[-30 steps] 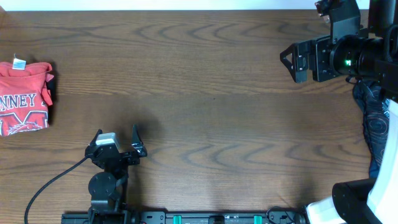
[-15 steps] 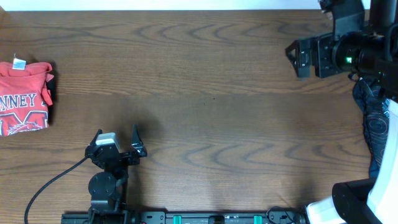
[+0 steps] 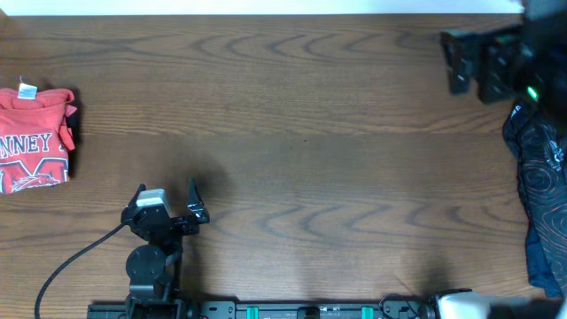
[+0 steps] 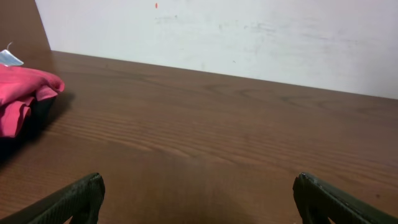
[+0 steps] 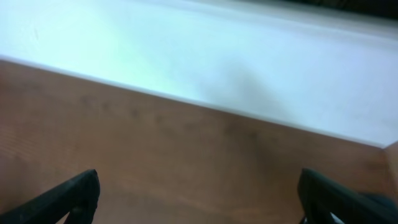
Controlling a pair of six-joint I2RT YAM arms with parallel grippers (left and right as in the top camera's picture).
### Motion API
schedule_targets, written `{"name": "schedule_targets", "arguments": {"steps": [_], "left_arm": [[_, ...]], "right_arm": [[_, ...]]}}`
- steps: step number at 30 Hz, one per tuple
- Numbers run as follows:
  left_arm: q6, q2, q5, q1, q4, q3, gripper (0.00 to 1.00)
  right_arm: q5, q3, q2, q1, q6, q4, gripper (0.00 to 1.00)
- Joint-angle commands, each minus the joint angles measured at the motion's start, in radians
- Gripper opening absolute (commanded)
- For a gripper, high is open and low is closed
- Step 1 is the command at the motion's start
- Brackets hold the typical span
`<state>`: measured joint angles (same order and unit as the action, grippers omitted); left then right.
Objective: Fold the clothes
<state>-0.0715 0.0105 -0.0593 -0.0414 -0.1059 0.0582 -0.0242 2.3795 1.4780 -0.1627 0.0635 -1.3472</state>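
Observation:
A folded coral-red T-shirt (image 3: 34, 137) with white-and-navy lettering lies at the table's left edge; it also shows at the left of the left wrist view (image 4: 25, 93), on top of something dark. A navy swirl-patterned garment (image 3: 542, 190) hangs at the right edge. My left gripper (image 3: 168, 202) rests open and empty near the front edge, right of the T-shirt; its fingertips frame bare wood (image 4: 198, 199). My right gripper (image 3: 454, 62) is blurred at the far right, above the navy garment; its fingers stand wide apart and empty (image 5: 199, 196).
The brown wooden table (image 3: 301, 133) stretches between the two garments. A white wall (image 4: 217, 31) runs along the far edge. A black cable (image 3: 71, 266) trails from the left gripper's wrist at the front.
My right arm has moved to the right and toward the far corner, uncovering more of the navy garment. The left arm and the T-shirt have not moved.

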Motion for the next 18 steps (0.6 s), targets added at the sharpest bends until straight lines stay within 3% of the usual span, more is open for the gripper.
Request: {"name": "schedule_targets", "arguments": {"steps": [1,9,18], "left_arm": [[-0.005,-0.006,-0.005,-0.005,-0.01,-0.032,0.98],[-0.005,-0.006,-0.005,-0.005,-0.01,-0.032,0.98],[-0.005,-0.006,-0.005,-0.005,-0.01,-0.032,0.98]], "right_arm": [[0.053,-0.18,-0.175,0.003,0.014,0.08,0.99],[0.031,-0.834,-0.63,0.003,0.013,0.41,0.99],[-0.01,-1.289,-0.959,0.003,-0.074,0.595,0.99]]}}
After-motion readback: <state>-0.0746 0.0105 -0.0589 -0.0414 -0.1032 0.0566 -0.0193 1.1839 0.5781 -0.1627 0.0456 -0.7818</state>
